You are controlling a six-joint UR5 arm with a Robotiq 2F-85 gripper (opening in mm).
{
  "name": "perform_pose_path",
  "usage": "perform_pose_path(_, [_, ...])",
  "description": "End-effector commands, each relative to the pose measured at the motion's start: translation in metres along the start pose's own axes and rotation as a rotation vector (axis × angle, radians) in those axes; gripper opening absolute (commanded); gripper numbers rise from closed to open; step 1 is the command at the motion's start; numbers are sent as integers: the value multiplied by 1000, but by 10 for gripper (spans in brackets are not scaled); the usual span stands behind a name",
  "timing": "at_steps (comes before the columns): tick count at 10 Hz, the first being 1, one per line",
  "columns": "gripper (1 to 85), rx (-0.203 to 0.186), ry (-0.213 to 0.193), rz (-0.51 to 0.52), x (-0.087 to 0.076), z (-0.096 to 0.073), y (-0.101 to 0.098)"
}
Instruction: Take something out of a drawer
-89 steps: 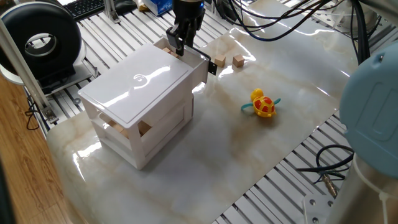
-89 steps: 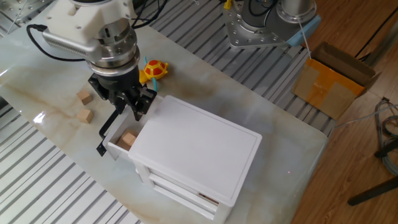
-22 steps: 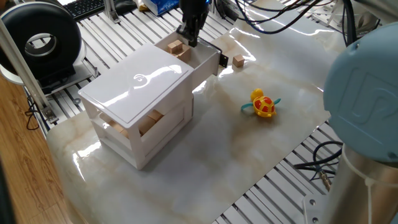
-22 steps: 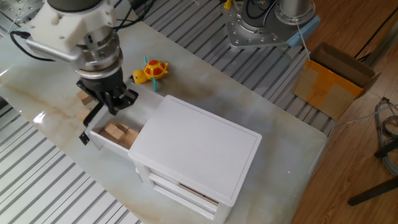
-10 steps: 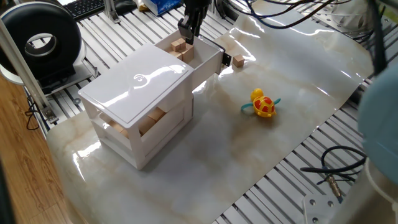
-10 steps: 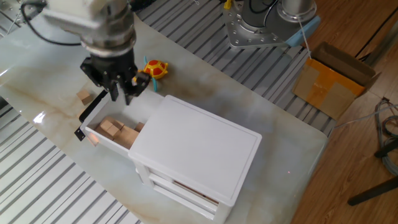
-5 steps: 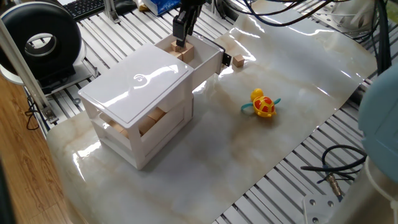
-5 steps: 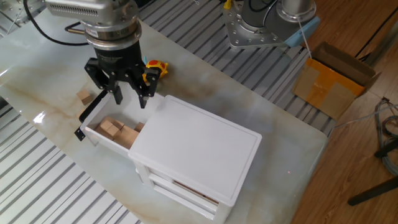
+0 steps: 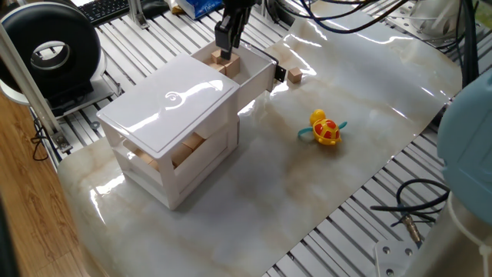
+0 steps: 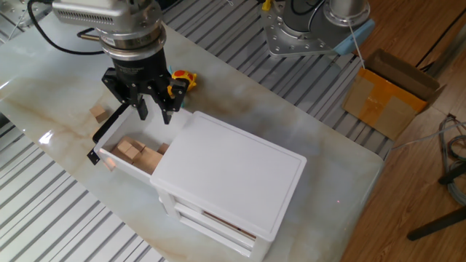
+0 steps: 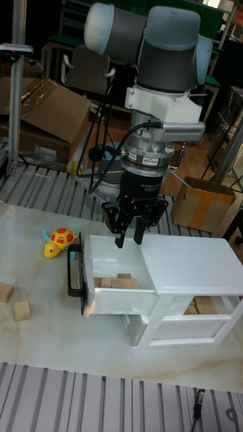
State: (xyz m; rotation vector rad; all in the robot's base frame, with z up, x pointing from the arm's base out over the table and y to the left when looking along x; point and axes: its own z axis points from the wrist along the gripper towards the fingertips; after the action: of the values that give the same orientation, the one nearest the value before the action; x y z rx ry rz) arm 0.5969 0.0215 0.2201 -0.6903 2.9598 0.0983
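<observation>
In one fixed view the shallow glossy white plastic drawer (image 9: 244, 71), pulled out, is being hovered over; in the other, the released black claw (image 10: 151, 114) is being raised away from pale wooden blocks (image 10: 135, 153); in the tall view, it is being lifted clear of the drawer.

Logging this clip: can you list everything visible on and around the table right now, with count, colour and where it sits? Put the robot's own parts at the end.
White two-tier plastic box: one, white, centre of the marble-look table.
Shallow glossy white drawer with black bar handle: one, top tier, pulled open.
Small wooden blocks in the drawer: several, tan; exact count unclear.
Loose wooden cubes: two, tan, on the table beyond the drawer front.
Toy turtle: one, yellow and red with teal flippers, on the table apart from the box.
Cardboard boxes: at least two, brown, around the table.
Black ring-shaped device: one, off the table's edge.
Gripper: one, black, fingers apart, above the open drawer, holding nothing.
</observation>
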Motion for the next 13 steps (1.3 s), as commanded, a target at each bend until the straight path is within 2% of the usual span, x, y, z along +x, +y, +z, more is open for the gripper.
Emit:
perform_pose_path(1, [417, 6, 12, 13, 2, 1, -5])
perform_pose_path(5, [440, 11, -6, 64, -3, 3, -8])
perform_pose_path(6, [450, 5, -12, 68, 3, -3, -2])
perform_pose_path(8, [450, 39, 6, 55, 17, -9, -5])
perform_pose_path(9, [450, 29, 15, 50, 20, -9, -2])
perform_pose_path(10, [450, 10, 3, 51, 16, -9, 2])
perform_pose_path(11, [447, 51, 4, 14, 17, -9, -8])
perform_pose_path(13, [430, 106, 34, -10, 24, -11, -23])
